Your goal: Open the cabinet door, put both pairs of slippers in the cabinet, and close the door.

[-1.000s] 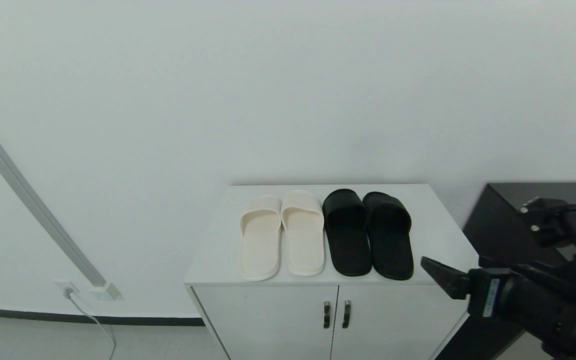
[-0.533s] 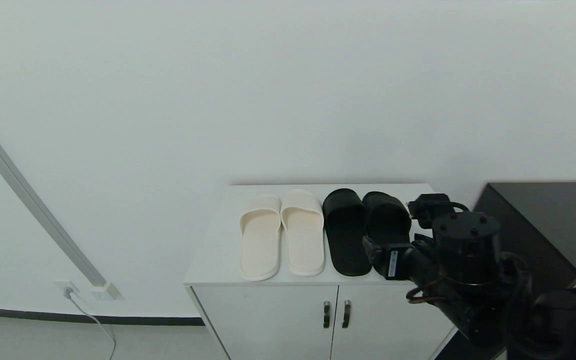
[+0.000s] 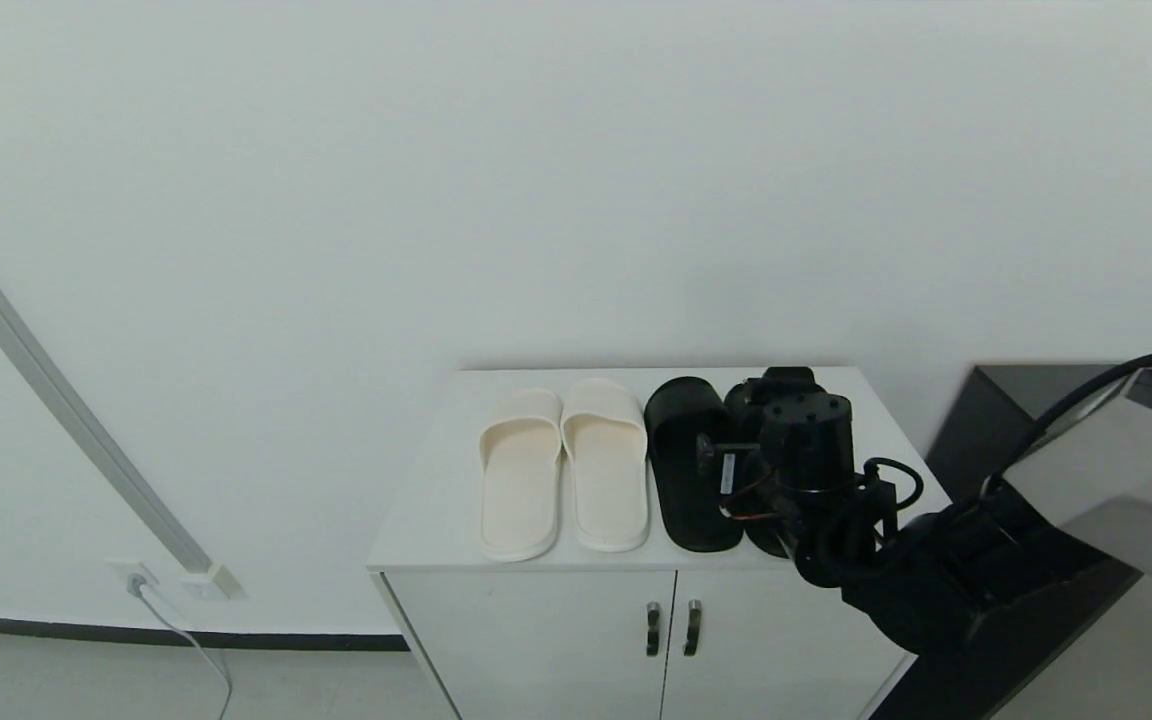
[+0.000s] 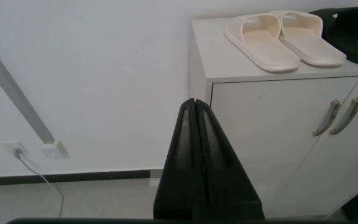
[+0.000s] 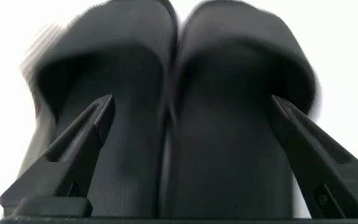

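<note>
A white cabinet (image 3: 536, 640) stands against the wall with both doors shut; the two metal handles (image 3: 673, 628) meet at the middle. On its top lie a cream pair of slippers (image 3: 564, 470) at the left and a black pair (image 3: 686, 465) at the right. My right gripper (image 5: 191, 102) hangs open just over the black pair (image 5: 179, 130). Its wrist (image 3: 804, 440) hides most of the right black slipper. My left gripper (image 4: 194, 106) is shut and empty, low, in front of the cabinet's left side (image 4: 278, 124), apart from it.
A dark table (image 3: 986, 410) stands right of the cabinet, close to my right arm. A wall socket with a cable (image 3: 141, 585) and a slanted grey rail (image 3: 56, 400) are at the left. Open floor lies left of the cabinet.
My right arm has swung left and down from beside the cabinet's right front corner to over the black slippers. The slippers and doors have not moved.
</note>
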Available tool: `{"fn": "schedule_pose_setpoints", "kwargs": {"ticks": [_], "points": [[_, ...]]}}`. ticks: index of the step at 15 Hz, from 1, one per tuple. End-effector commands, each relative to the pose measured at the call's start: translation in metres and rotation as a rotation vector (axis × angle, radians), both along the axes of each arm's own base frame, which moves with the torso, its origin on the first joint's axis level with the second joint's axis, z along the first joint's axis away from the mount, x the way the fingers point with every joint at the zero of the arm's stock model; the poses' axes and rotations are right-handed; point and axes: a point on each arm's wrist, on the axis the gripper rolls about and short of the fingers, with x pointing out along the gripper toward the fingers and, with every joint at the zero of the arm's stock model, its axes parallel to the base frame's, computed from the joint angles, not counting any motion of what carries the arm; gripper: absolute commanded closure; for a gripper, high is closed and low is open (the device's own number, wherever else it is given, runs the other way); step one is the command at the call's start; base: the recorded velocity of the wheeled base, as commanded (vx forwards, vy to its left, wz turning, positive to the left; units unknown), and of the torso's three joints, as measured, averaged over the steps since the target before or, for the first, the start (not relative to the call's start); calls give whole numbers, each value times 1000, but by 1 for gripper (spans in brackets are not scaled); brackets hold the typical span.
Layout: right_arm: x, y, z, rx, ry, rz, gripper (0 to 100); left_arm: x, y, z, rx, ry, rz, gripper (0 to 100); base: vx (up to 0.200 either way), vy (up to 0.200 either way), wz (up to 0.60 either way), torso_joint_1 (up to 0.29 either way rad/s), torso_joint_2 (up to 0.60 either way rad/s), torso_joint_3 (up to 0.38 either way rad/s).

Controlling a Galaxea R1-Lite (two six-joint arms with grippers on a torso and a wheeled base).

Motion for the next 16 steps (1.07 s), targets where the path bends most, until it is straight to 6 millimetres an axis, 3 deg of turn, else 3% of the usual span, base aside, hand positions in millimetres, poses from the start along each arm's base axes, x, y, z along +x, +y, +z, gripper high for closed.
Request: {"fn": "schedule_pose_setpoints", "kwargs": {"ticks": [1, 5, 10, 11, 14, 16], "points": [[17, 11, -10, -20, -8, 3, 0, 0, 0, 0, 0, 1, 1, 100, 0, 0, 0, 0, 0, 0], [41, 23, -17, -45, -40, -3, 0, 0, 0, 0, -1, 1, 1, 100, 0, 0, 0, 0, 0, 0], [70, 13, -19, -31, -65, -76, 0, 0, 0, 0, -1, 1, 1, 100, 0, 0, 0, 0, 0, 0], [72, 12, -18, -31, -65, -80, 100, 0, 0, 0, -1, 1, 1, 100, 0, 0, 0, 0, 0, 0], [70, 13, -12, -25, -74, -77, 100, 0, 0, 0, -1, 3, 1, 100, 0, 0, 0, 0, 0, 0], [58, 13, 3, -13, -90, -63, 100, 0, 0, 0, -3, 3, 1, 100, 0, 0, 0, 0, 0, 0]]}}
